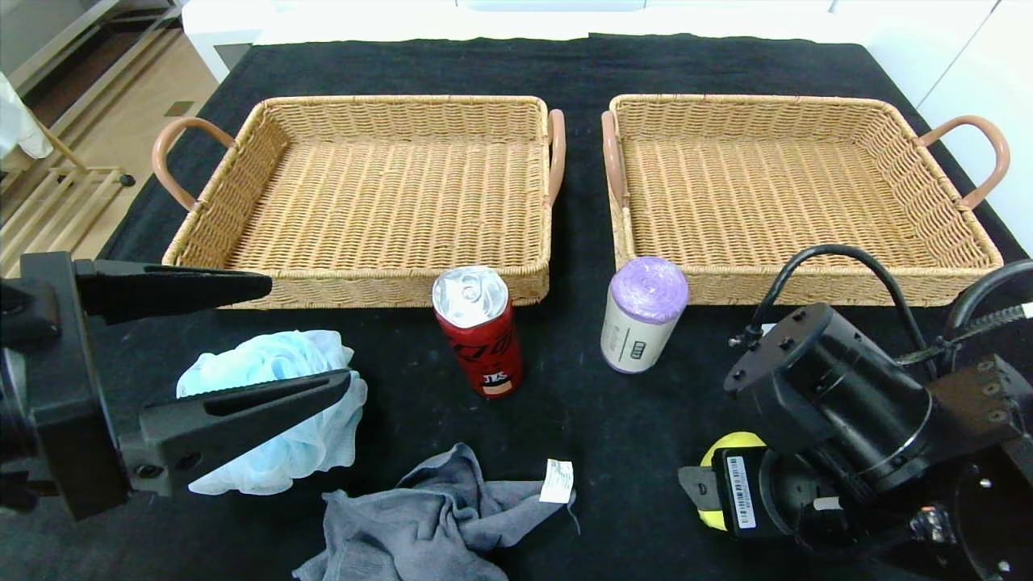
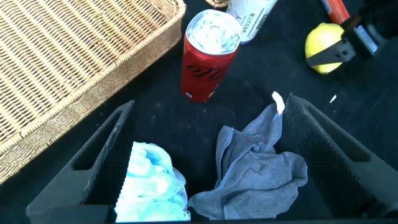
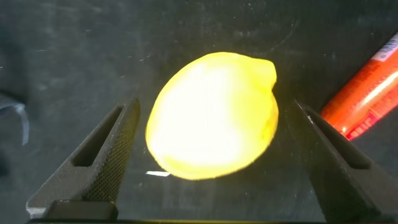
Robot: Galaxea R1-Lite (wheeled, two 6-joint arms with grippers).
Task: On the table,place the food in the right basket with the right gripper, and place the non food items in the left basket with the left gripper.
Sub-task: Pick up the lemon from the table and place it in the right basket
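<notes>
My left gripper [image 1: 307, 332] is open and empty, held above a light-blue bath sponge [image 1: 278, 403] at the front left; in the left wrist view [image 2: 210, 106] the sponge [image 2: 149, 183] and a crumpled grey cloth [image 2: 261, 168] lie between its fingers. My right gripper [image 3: 216, 106] is open, its fingers on either side of a yellow lemon [image 3: 214, 115] without touching it. The lemon [image 1: 724, 445] is mostly hidden under the right arm at the front right. A red soda can [image 1: 478, 331] and a purple-topped roll [image 1: 641, 315] stand upright in front of the baskets.
Two empty wicker baskets sit side by side at the back, the left basket [image 1: 242, 234] and the right basket [image 1: 952, 234]. The grey cloth [image 1: 428, 524] lies at the front centre. An orange-red tube [image 3: 370, 90] lies next to the lemon. The table is covered in black cloth.
</notes>
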